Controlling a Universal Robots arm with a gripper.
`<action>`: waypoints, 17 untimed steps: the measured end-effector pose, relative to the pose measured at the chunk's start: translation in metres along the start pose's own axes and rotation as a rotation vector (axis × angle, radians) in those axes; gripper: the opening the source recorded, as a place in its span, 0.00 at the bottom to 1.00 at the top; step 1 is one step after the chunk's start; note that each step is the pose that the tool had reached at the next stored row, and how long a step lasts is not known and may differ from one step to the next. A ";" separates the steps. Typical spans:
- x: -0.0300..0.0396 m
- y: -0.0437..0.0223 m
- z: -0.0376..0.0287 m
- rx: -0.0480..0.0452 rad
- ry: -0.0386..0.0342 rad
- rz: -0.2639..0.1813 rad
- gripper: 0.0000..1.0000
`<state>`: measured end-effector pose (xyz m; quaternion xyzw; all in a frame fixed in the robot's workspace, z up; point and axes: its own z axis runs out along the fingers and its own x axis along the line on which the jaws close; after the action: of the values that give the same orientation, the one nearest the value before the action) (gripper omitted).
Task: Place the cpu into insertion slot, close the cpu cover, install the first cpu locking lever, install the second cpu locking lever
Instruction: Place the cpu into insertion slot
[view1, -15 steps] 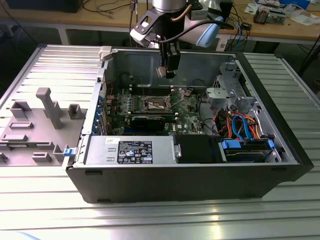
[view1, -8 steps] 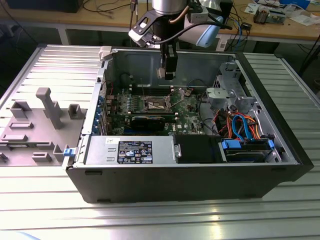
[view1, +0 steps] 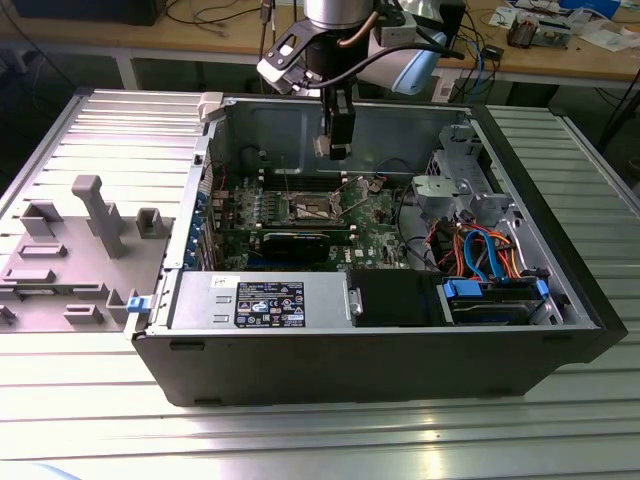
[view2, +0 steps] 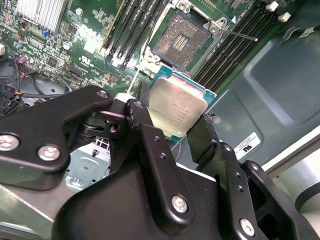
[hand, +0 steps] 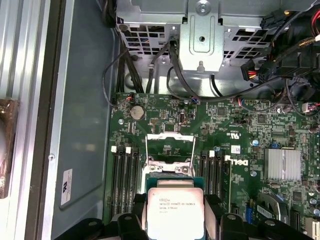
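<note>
My gripper (view1: 338, 150) hangs inside the open computer case, above the green circuit board, and is shut on the cpu (view2: 177, 112). The cpu's pale silver face (hand: 175, 212) shows between the black fingers (view2: 145, 130) in both wrist views. The insertion slot (view2: 182, 40) lies uncovered below and a little ahead of the chip, its dark pin field in a shiny rim. It shows near the board's middle (view1: 310, 208) in the exterior view. The cpu cover (hand: 170, 147) stands swung up off the slot. A thin locking lever (view2: 240, 34) sticks out beside the slot.
Rows of long memory slots (view2: 135, 25) flank the socket. A black expansion card (view1: 305, 243) lies in front of it, with the power supply (view1: 260, 300) nearer still. A metal drive cage (view1: 450, 190) with coloured cables (view1: 485, 255) stands on the exterior view's right. A grey fixture tray (view1: 70, 250) lies outside the case.
</note>
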<state>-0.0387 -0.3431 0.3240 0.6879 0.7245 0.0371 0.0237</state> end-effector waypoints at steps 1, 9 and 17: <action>0.0000 0.0000 0.0000 0.0000 -0.0001 0.001 0.54; 0.0000 -0.0001 0.0007 -0.0003 -0.0016 0.019 0.54; 0.0000 -0.0002 0.0023 -0.0012 -0.0059 0.068 0.54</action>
<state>-0.0387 -0.3431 0.3217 0.7123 0.7005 0.0363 0.0249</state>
